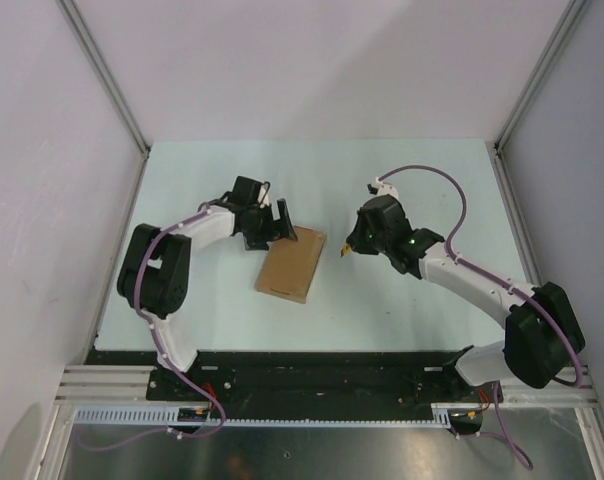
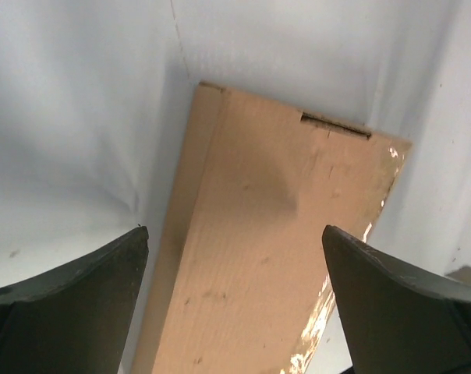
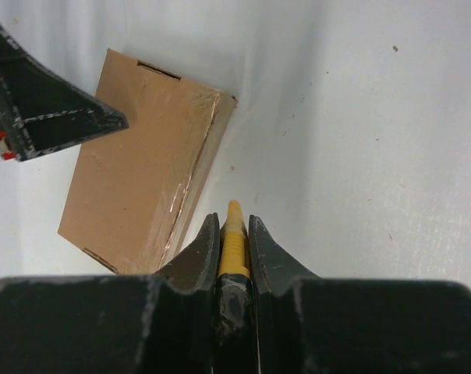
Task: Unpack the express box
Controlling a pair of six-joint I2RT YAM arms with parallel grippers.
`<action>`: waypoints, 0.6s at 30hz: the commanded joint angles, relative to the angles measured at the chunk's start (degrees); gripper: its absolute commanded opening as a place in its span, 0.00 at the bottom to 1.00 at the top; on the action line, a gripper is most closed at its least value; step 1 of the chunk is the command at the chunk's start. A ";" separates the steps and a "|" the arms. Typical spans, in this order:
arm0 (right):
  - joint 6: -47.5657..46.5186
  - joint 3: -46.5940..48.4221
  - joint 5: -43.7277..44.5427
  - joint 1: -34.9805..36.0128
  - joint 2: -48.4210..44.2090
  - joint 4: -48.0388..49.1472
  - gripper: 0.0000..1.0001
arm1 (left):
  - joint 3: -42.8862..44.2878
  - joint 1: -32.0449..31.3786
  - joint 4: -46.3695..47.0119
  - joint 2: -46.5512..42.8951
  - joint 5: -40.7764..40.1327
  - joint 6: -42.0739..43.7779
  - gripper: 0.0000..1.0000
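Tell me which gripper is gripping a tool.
The right gripper, shut on a yellow tool; the left gripper hangs open over the express box.

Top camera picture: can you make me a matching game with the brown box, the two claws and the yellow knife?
Things:
1. express box
2. left claw
3. right claw
4. yellow knife

States:
A. wide open, one finger over the box, the other off its left edge
B. pinched between two fingers
C. lying flat, lid closed
D. shut tight on something

Pairs: 1-C, 2-A, 3-D, 4-B
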 commanded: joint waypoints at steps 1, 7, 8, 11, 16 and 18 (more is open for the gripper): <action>1.08 0.07 2.50 0.97 0.69 2.15 0.00 | -2.96 0.59 0.85 -7.29 0.07 2.15 0.99; 1.34 -0.02 2.41 1.33 1.31 2.77 0.00 | -10.69 0.15 0.85 -11.34 4.46 -0.04 0.98; 1.34 -0.02 2.32 1.50 1.49 2.85 0.00 | -11.40 -0.03 0.94 -11.60 4.99 -0.31 0.97; 1.52 -0.02 2.58 1.50 1.84 3.38 0.00 | -13.77 -1.17 0.94 -12.13 6.49 -0.57 0.92; 1.43 0.07 2.85 1.59 2.37 4.08 0.00 | -14.74 -3.98 0.94 -12.83 9.21 -0.40 0.86; 1.52 0.07 3.20 1.59 2.63 4.43 0.00 | -15.01 -4.86 0.94 -13.53 9.65 -0.13 0.86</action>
